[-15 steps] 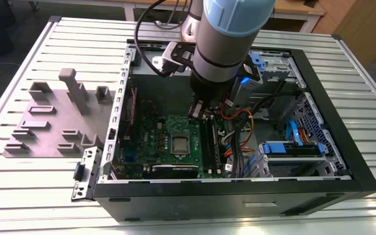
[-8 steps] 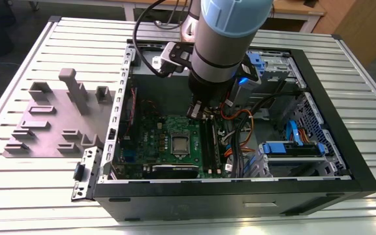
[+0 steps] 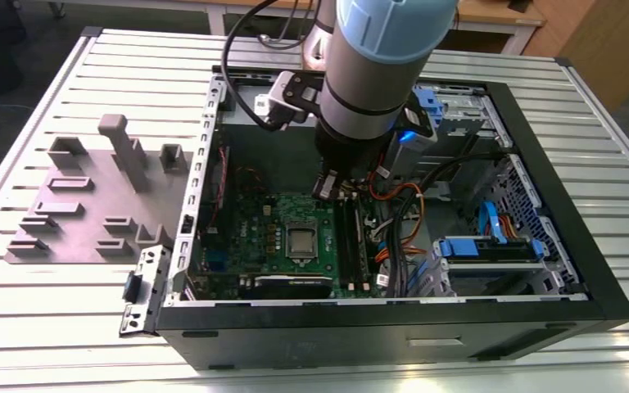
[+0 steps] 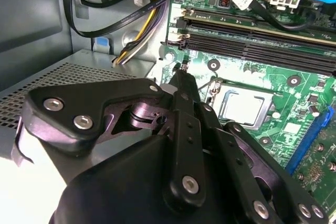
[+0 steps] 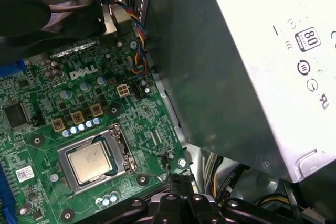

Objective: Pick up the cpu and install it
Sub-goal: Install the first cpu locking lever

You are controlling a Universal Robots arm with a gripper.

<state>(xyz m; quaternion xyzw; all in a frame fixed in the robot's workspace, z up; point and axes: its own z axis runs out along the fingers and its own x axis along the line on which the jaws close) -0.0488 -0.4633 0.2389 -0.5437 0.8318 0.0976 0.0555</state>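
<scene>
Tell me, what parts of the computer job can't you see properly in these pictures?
- Gripper fingertips: in the second wrist view the gripper's own black body covers them, so open or shut is unclear.
- Whether the cpu is locked into its socket frame: too small in the exterior view, unclear in both wrist views.
- Motherboard: the arm hides part of it in the exterior view.
- Grey box: cut off by the first wrist view's edge.

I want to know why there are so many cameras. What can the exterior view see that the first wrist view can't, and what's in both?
Exterior view alone: the whole open computer case on a slatted table, the grey fixture beside the case, the arm reaching in, and blue drive brackets. First wrist view alone: the big grey box with its white label, up close. Both: the green board and the cpu lying in its socket frame.
</scene>
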